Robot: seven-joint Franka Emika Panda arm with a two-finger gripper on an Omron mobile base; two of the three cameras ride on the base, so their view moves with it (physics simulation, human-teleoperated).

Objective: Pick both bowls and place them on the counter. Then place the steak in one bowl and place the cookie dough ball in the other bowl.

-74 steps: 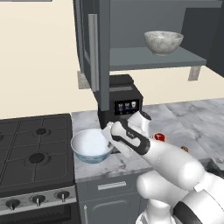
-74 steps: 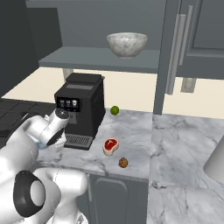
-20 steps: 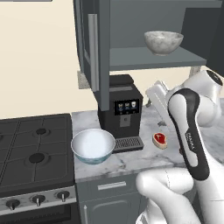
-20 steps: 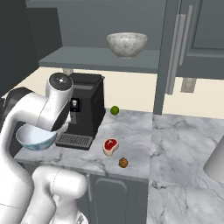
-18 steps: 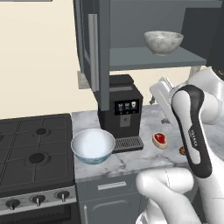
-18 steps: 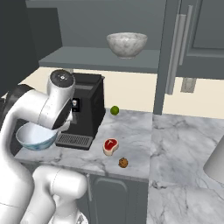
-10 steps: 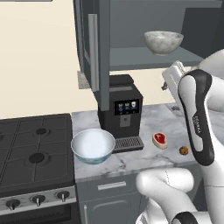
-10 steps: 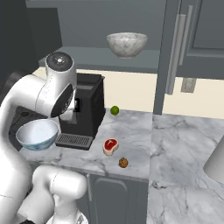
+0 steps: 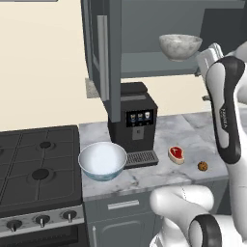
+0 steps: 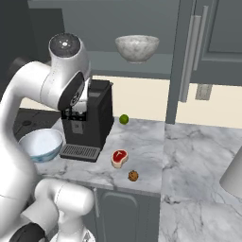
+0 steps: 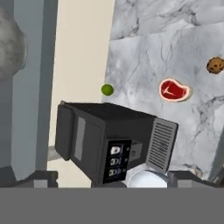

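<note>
The grey marbled bowl [image 9: 180, 46] sits up on the open cabinet shelf [image 10: 142, 63], and that's the one left to fetch, because the wide white bowl [image 9: 102, 160] is already down on the counter [image 10: 198, 151], just beside the coffee machine [image 9: 133, 123]. The arm is raised high, hand up near shelf level at the bowl's side, with the gripper [image 11: 113, 183] looking down over the machine; its two dark tips stand well apart at the bottom of the hand view, nothing between them. To do this well, I'd say bring the hand level with the rim, take one wall of the bowl between the fingers, and lift clear of the shelf edge before swinging down. The steak [image 10: 119, 157] and the cookie dough ball [image 10: 133, 176] wait on the marble, near each other, a small green fruit [image 10: 124, 119] behind them. As for writing: the machine's little panel shows pale icons, nothing readable.
</note>
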